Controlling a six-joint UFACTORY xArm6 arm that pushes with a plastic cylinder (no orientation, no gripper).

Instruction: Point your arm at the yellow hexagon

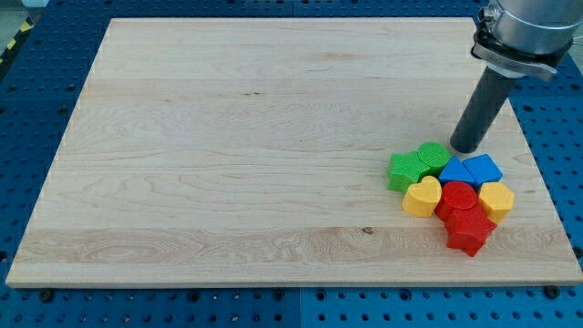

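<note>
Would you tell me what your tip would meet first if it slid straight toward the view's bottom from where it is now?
Probably the blue block, just below my tip; the green blocks sit close to its left, so depth leaves some doubt.

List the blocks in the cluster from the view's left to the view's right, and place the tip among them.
Green star → yellow heart → red star → yellow hexagon. My tip sits above the cluster, left of the yellow hexagon. The green, blue and red blocks in the middle overlap too much to order.
</note>
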